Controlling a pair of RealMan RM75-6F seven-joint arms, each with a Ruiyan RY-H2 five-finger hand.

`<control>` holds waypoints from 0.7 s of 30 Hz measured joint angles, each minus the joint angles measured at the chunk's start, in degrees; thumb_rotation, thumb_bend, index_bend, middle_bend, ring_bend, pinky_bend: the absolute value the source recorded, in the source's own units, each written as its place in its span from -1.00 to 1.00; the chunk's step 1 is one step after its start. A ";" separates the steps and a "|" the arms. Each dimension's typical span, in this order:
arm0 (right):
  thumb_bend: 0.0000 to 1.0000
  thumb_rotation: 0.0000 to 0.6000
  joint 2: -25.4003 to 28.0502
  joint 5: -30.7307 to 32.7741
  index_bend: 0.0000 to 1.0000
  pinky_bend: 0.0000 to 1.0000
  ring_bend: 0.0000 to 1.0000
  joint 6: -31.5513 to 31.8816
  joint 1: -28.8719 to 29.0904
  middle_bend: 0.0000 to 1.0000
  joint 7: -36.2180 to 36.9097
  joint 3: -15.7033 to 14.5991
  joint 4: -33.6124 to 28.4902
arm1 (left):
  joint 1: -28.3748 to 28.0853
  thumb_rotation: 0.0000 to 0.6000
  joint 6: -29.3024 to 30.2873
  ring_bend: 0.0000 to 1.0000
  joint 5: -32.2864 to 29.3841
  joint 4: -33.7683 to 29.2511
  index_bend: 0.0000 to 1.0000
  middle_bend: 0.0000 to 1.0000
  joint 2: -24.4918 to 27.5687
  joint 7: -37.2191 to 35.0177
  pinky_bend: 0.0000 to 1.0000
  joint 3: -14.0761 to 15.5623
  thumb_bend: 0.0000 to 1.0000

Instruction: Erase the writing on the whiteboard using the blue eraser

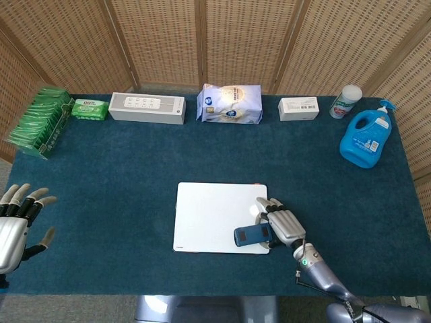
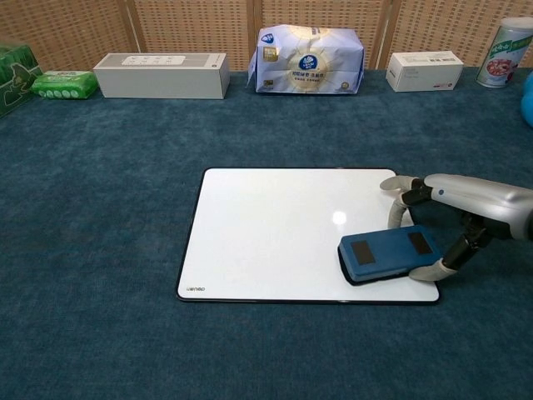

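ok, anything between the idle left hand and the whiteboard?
Nothing. In the head view only bare blue tablecloth lies between the left hand and the whiteboard. The chest view doesn't show that hand.

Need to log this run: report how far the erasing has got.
Done: the white rectangular whiteboard shows no writing on its visible surface. In hand: the right hand holds the blue rectangular eraser flat at the board's near right corner. Left: only whatever the eraser covers, which cannot be seen. The left hand waits open.
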 measured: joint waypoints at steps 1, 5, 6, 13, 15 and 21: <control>-0.56 1.00 0.20 -0.13 0.48 -1.00 -1.00 0.24 -0.25 -0.91 -0.02 -0.19 -0.15 | -0.03 1.00 -0.05 -0.88 -0.02 0.01 -0.50 -0.59 0.00 0.02 -1.00 0.00 -0.14; -0.56 1.00 0.99 -0.26 0.49 -1.00 -1.00 0.64 -0.84 -0.91 0.20 -0.43 0.01 | -0.07 1.00 -0.03 -0.89 0.11 -0.14 -0.50 -0.59 0.01 0.22 -1.00 0.00 -0.14; -0.56 1.00 1.21 -0.18 0.49 -1.00 -1.00 0.62 -0.91 -0.91 0.40 -0.36 0.26 | -0.04 1.00 0.03 -0.89 0.16 -0.19 -0.50 -0.59 0.02 0.27 -1.00 0.01 -0.14; -0.56 1.00 1.86 0.26 0.49 -1.00 -1.00 -0.73 -0.67 -0.91 1.68 0.37 1.93 | 0.22 1.00 0.35 -0.89 0.31 -0.65 -0.50 -0.59 0.09 0.87 -1.00 0.19 -0.15; -0.56 1.00 1.73 0.29 0.49 -1.00 -1.00 -1.25 -0.44 -0.91 2.05 0.61 2.59 | 0.31 1.00 0.53 -0.89 0.39 -0.75 -0.50 -0.59 0.16 0.99 -1.00 0.20 -0.15; -0.56 1.00 1.14 0.29 0.50 -1.00 -1.00 -2.91 0.78 -0.91 2.64 1.70 4.56 | 0.66 1.00 1.05 -0.88 0.48 -0.99 -0.50 -0.59 0.52 1.07 -1.00 0.28 -0.14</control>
